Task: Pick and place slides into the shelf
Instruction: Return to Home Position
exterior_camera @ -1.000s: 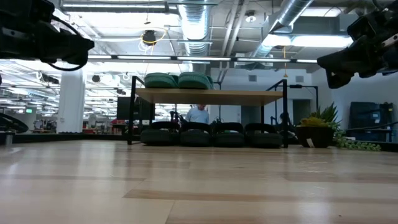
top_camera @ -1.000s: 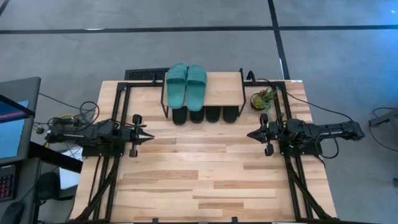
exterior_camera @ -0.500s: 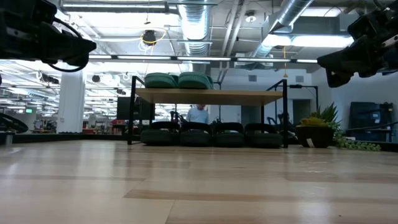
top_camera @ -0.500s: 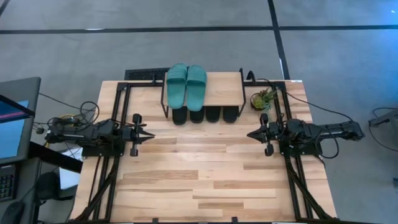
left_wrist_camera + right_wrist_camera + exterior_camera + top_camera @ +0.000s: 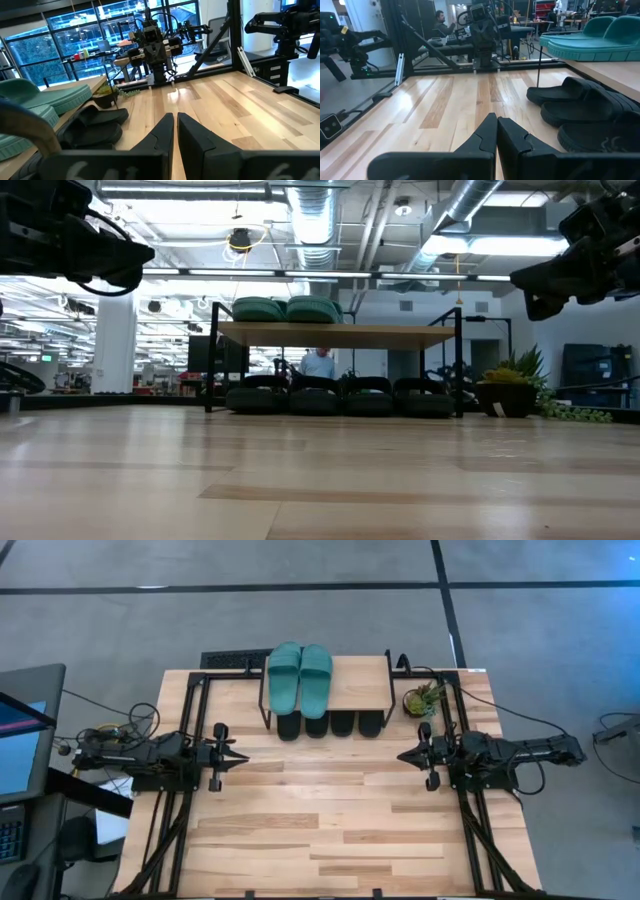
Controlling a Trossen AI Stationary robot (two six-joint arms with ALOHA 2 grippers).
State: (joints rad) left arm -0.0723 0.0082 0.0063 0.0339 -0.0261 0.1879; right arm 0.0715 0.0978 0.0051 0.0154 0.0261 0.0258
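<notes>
**Stock.** All six slides are at the shelf (image 5: 360, 688), which stands at the far middle of the desk (image 5: 320, 830).
- The teal slides (image 5: 300, 678) lie side by side on the left half of the top board. The right half of the board is bare.
- The four black slides (image 5: 328, 725) sit in a row on the desk beneath the board. In the high view their near ends show past its front edge.
- No slide lies loose on the open desk.

**Arms.** The left gripper (image 5: 244, 756) hangs over the left side of the desk and the right gripper (image 5: 401, 755) over the right side. Their tips point toward each other, well apart from the shelf. Both are clenched on nothing (each wrist view shows the two fingers pressed together with no slide between them).

**Judgement.** Placement looks complete. Both arms are already drawn back at rest, and nothing is left to do.

**Risks noted.**
- The black slides stick out in front of the shelf legs. A low sweep by either arm across the far half of the desk could catch a protruding end and drag the row out.
- The teal pair rests loose on the board. A knock to the thin legs would likely shift them or tip them off.
- A potted plant (image 5: 425, 700) stands near the right arm, just beside the shelf. A wide swing on that side could topple it.
</notes>
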